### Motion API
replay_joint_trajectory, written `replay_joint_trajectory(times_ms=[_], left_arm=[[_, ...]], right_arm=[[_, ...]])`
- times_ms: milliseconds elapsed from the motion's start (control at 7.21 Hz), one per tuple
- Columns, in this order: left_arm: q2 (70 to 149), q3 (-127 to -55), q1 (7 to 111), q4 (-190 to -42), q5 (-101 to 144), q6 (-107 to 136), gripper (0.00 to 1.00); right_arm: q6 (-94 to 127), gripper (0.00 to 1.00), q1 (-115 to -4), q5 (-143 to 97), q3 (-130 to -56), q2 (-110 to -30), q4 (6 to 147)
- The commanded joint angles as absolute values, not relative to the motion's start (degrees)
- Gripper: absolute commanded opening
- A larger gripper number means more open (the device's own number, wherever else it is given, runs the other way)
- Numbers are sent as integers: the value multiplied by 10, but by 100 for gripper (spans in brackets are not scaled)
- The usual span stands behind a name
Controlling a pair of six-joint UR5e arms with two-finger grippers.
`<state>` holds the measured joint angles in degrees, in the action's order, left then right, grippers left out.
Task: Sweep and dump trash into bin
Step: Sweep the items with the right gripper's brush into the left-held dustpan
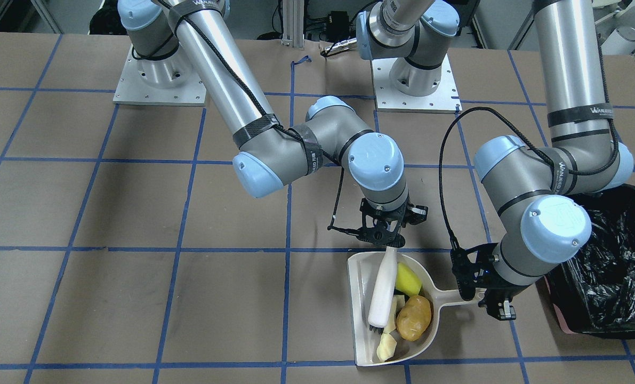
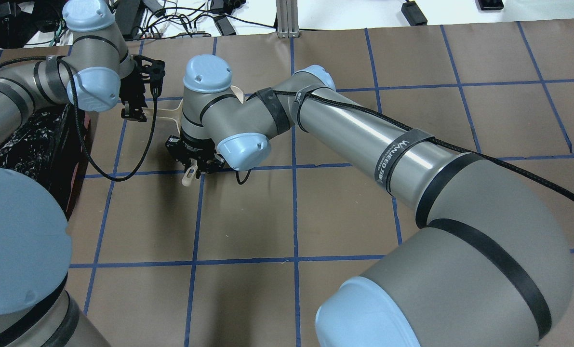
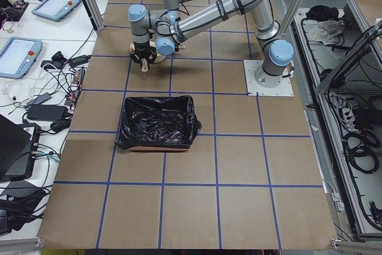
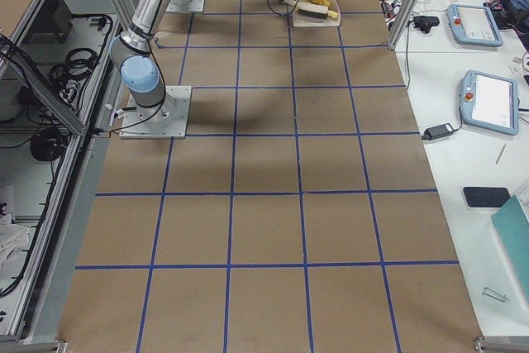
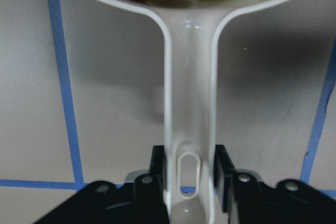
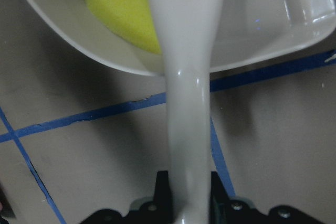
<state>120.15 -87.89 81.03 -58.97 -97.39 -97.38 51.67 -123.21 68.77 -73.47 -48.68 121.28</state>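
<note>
The beige dustpan [image 1: 362,298] is held above the table with all three trash pieces in it: the yellow-green wedge [image 1: 408,278], the golden-brown lump [image 1: 414,318] and the pale cream slice [image 1: 385,348]. My left gripper [image 1: 480,296] is shut on the dustpan handle [image 5: 190,103], as the left wrist view shows. My right gripper [image 1: 387,237] is shut on the white brush [image 1: 382,290], whose bristles rest inside the pan. The wedge [image 6: 121,9] shows beside the brush handle [image 6: 186,77]. The black-lined bin [image 1: 610,266] stands just beyond my left arm, on the far side from the pan.
The table is brown paper with a blue tape grid. The bin [image 3: 158,122] stands open, with a pink edge at its base. My right arm's forearm [image 2: 364,140] stretches across the table towards the pan. The arm bases [image 1: 160,74] stand on the table's robot side.
</note>
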Motion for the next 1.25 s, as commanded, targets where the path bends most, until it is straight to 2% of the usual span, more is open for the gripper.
replay_joint_trajectory(times_ms=[0,555,971,1110], left_arm=[[1201,-880,810,-590,-974,-974,10],[1200,-882,810,-590,-973,-974,10],[1190,-877,799,-591,-927,-981,10],[1185,-876,788,-594,-897,-988,10]], right_arm=[[508,0,-1222,692,-735,-510,1192],[467,0,-1181,713,-740,-536,1147],[348,0,-1108,790,-752,-608,974],[300,0,-1065,816,-777,-629,964]])
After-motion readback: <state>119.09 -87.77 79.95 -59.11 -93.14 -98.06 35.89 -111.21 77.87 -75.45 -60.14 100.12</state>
